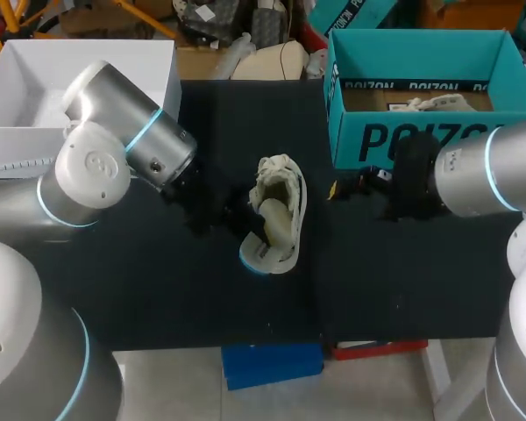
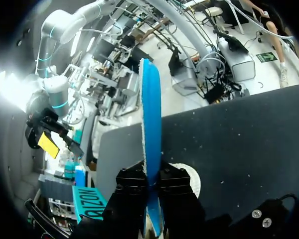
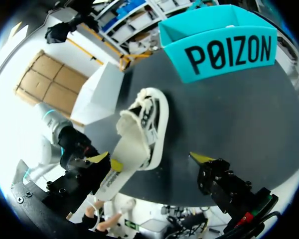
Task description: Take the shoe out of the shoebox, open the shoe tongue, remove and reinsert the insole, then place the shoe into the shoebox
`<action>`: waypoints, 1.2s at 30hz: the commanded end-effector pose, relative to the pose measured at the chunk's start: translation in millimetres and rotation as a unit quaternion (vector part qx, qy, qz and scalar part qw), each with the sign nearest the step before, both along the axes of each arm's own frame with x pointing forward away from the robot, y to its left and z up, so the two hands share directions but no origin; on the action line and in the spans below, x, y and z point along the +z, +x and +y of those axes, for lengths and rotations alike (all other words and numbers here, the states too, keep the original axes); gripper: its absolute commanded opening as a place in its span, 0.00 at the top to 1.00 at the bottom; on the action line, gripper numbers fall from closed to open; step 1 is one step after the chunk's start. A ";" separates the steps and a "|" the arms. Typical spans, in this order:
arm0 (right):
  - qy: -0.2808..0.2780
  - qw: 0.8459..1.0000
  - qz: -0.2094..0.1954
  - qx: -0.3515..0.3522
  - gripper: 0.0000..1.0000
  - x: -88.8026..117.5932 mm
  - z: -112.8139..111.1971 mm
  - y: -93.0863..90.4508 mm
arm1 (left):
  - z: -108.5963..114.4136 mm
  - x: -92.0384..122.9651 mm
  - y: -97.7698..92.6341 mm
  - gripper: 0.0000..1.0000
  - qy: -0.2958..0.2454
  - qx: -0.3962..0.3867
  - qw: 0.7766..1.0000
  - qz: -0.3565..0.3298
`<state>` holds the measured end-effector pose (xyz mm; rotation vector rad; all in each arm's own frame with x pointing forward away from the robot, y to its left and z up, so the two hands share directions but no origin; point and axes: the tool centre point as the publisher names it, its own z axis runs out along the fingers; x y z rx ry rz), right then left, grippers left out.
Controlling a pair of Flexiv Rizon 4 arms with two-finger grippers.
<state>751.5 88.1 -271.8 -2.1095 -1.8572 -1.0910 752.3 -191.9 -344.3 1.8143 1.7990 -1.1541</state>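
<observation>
Where left end effector (image 2: 152, 183) grips, insole (image 2: 150, 114) rises.

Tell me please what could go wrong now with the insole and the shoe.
The left gripper pinches the insole at one end only, so it may slip or bend. Nothing holds the shoe; the right gripper is open, beside it, so pushing the insole in could slide the shoe on the table.

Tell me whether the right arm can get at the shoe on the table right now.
Probably yes. The right gripper sits open beside the shoe with only bare table between; the left gripper holds the insole from the shoe's other side.
</observation>
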 end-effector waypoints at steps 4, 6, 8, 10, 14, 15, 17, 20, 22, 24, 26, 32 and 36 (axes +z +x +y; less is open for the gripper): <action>-0.002 1.000 0.000 -0.002 0.00 -0.2 1.9 -0.2 | -11.4 -19.9 22.2 1.00 -0.009 0.011 1.000 0.005; -0.002 1.000 0.000 -0.002 0.00 -0.2 1.9 -0.2 | -13.5 -23.4 27.9 1.00 -0.010 0.014 1.000 0.004; -0.002 1.000 0.000 -0.002 0.00 -0.2 1.9 -0.2 | -14.9 -25.7 32.7 1.00 -0.013 0.019 1.000 0.004; -0.002 1.000 0.000 -0.002 0.00 -0.2 1.9 -0.2 | -15.3 -27.8 37.7 1.00 -0.014 0.023 1.000 0.002; -0.002 1.000 0.000 -0.002 0.00 -0.2 1.9 -0.2 | -14.4 -32.3 47.5 1.00 -0.011 0.031 0.999 -0.009; -0.002 1.000 0.000 -0.002 0.00 -0.2 1.9 -0.2 | -14.1 -33.6 50.7 1.00 -0.014 0.035 0.999 -0.007; -0.002 1.000 0.000 -0.002 0.00 -0.2 1.9 -0.2 | -14.2 -35.1 54.2 1.00 -0.011 0.043 0.999 -0.013; -0.002 1.000 0.000 -0.002 0.00 -0.2 1.9 -0.2 | -15.3 -35.0 56.0 1.00 -0.002 0.059 0.998 -0.023; -0.002 1.000 0.000 -0.002 0.00 -0.2 1.9 -0.2 | -16.2 -31.8 53.5 0.73 -0.004 0.059 0.998 -0.021; -0.002 1.000 0.000 -0.002 0.00 -0.2 1.9 -0.2 | -15.1 -26.3 49.2 0.38 -0.001 0.062 0.998 -0.026; -0.002 1.000 0.000 -0.002 0.00 -0.2 1.9 -0.2 | -12.2 -20.7 45.3 0.13 0.000 0.065 0.997 -0.031; -0.002 1.000 0.000 -0.002 0.00 -0.2 1.9 -0.2 | -1.3 -5.6 28.5 0.25 0.000 0.062 0.997 -0.036; -0.002 1.000 0.000 -0.002 0.00 -0.2 1.9 -0.2 | 3.2 -0.8 17.3 0.45 0.005 0.048 0.998 -0.033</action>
